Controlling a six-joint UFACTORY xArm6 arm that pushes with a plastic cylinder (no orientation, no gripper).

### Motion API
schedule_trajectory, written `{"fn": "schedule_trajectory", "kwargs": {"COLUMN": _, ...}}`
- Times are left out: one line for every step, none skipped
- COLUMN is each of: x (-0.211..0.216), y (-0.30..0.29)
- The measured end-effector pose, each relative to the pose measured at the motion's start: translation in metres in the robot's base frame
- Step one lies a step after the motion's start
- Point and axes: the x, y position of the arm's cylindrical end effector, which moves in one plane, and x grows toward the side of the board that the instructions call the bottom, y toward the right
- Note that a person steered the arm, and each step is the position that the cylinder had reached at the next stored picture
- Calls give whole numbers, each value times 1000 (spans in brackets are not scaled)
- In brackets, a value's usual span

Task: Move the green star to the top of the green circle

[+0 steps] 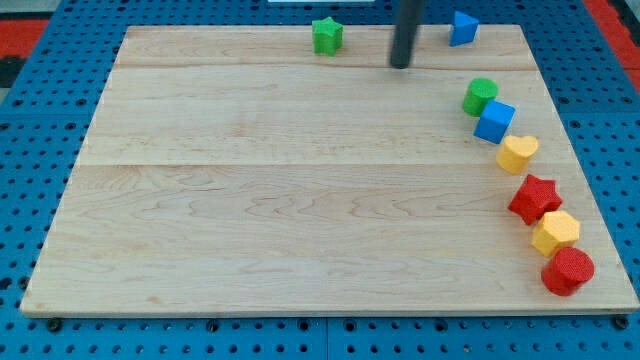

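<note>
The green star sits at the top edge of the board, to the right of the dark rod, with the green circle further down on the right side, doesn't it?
Not quite. The camera view shows the green star to the left of my tip, not to its right. The rest holds: the star is at the board's top edge, and the green circle lies lower down on the view's right.

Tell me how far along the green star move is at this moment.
Nothing looks done yet: the green star sits at the board's top edge, well to the view's left of the green circle. In hand: my tip stands between them, right of the star, touching neither. Left: pushing the star rightward to just above the circle.
</note>
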Motion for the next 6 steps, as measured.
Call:
{"fn": "schedule_trajectory", "kwargs": {"x": 0, "y": -97}}
{"fn": "schedule_trajectory", "kwargs": {"x": -24, "y": -144}}
{"fn": "schedule_trajectory", "kwargs": {"x": -71, "y": -128}}
{"fn": "schedule_trajectory", "kwargs": {"x": -68, "y": -95}}
{"fn": "schedule_trajectory", "kwargs": {"x": -49, "y": -67}}
{"fn": "schedule_trajectory", "kwargs": {"x": -40, "y": -40}}
